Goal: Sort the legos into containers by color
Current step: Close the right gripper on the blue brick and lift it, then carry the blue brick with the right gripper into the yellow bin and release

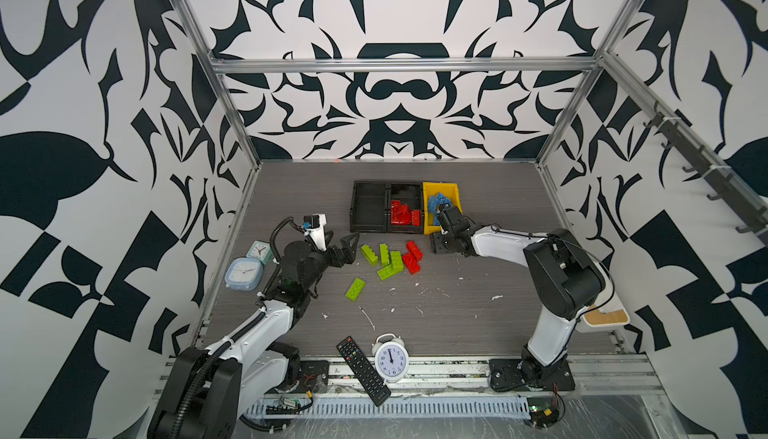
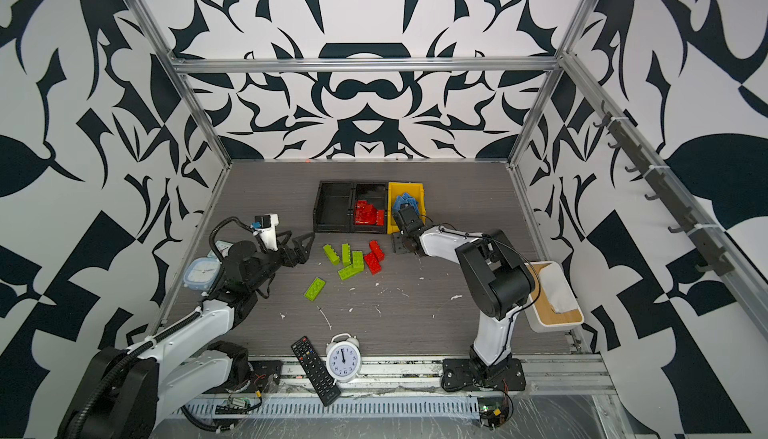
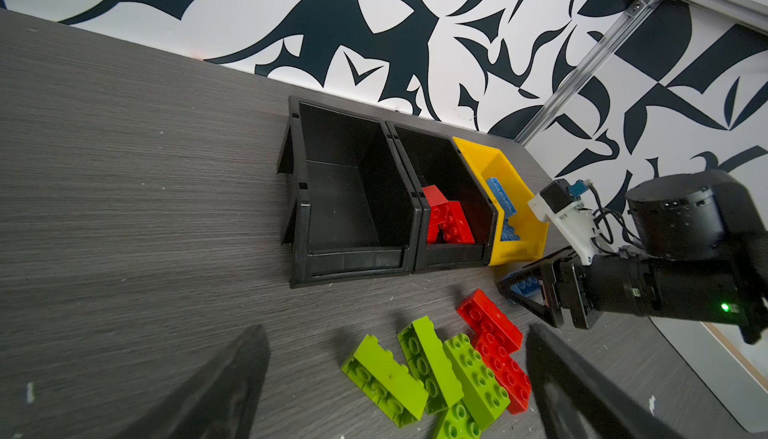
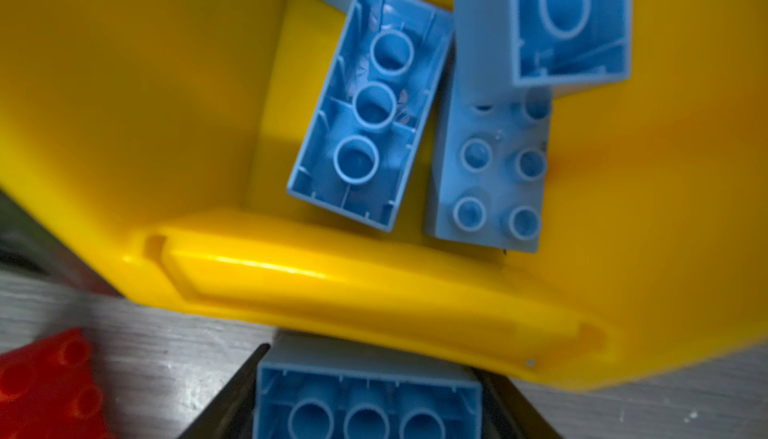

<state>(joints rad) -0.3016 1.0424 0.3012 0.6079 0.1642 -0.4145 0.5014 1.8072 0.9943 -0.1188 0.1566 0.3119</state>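
- The blue brick [image 4: 368,399] is rigid, light moulded plastic, and its hollow underside faces the wrist camera. We judge its smooth walls slippery, so flat opposite faces are the proper hold.
- It sits just outside the front lip of the yellow bin [image 4: 374,291], low over the table [image 4: 166,358]. We cannot tell whether it is lifted.
- The right gripper [image 4: 370,364] stands part-closed, one finger against each end face, with the brick squarely between them.
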